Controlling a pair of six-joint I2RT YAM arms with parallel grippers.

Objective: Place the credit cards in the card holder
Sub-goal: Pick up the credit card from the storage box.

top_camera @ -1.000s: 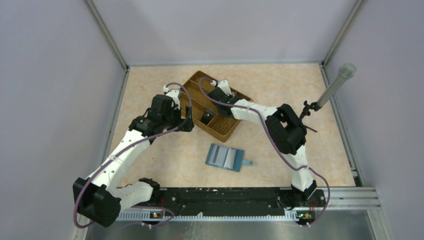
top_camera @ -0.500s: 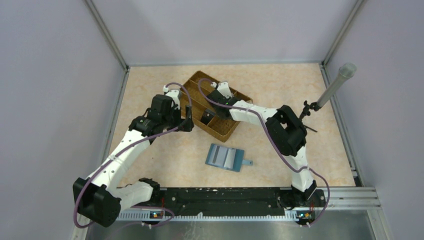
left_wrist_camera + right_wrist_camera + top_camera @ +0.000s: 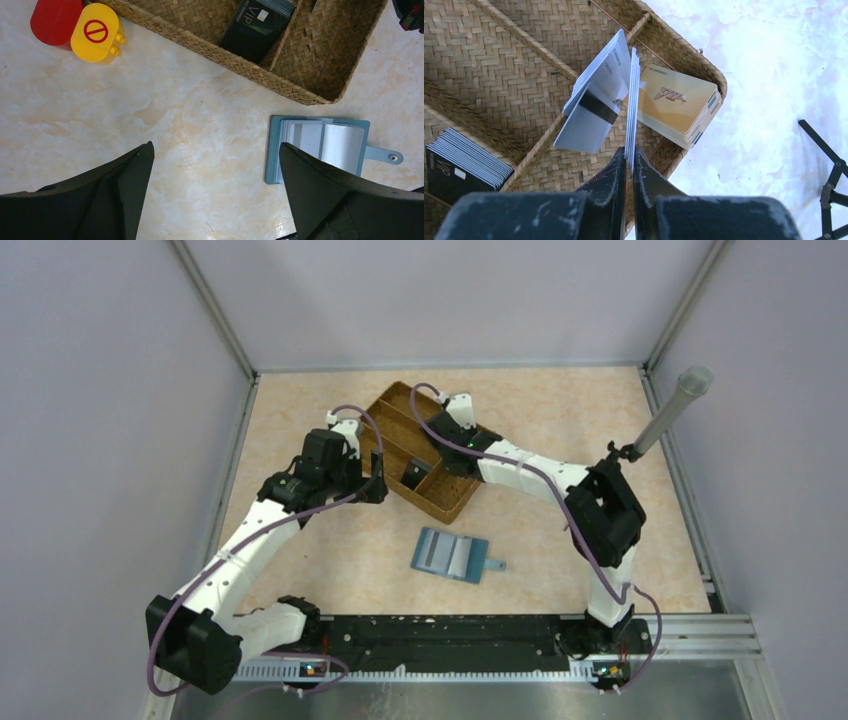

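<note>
- On the marbled table (image 3: pixel 560 420), the right gripper (image 3: pixel 629 155) is pinching credit cards (image 3: pixel 632 90) in the woven tray (image 3: pixel 445 502); the left gripper (image 3: pixel 215 147) is gaping, empty.
- Next, probably: letting the cards go over the tray.

Woven tray (image 3: pixel 320 55): brown, basket-weave pattern throughout. Credit cards (image 3: pixel 584 130): pale grey-white, one showing a black stripe. Tan stack (image 3: pixel 676 102): gold with darker "VIP" script. Black stack (image 3: pixel 260 25): dark with pale lettering, grey edges. Card holder (image 3: pixel 317 150): teal-blue, paler inner panels. Red piece (image 3: pixel 55 20): plain. Yellow piece (image 3: pixel 95 32): bears a red barred circle. Table (image 3: pixel 150 100): cream, marbled, with faint peach veining.
</note>
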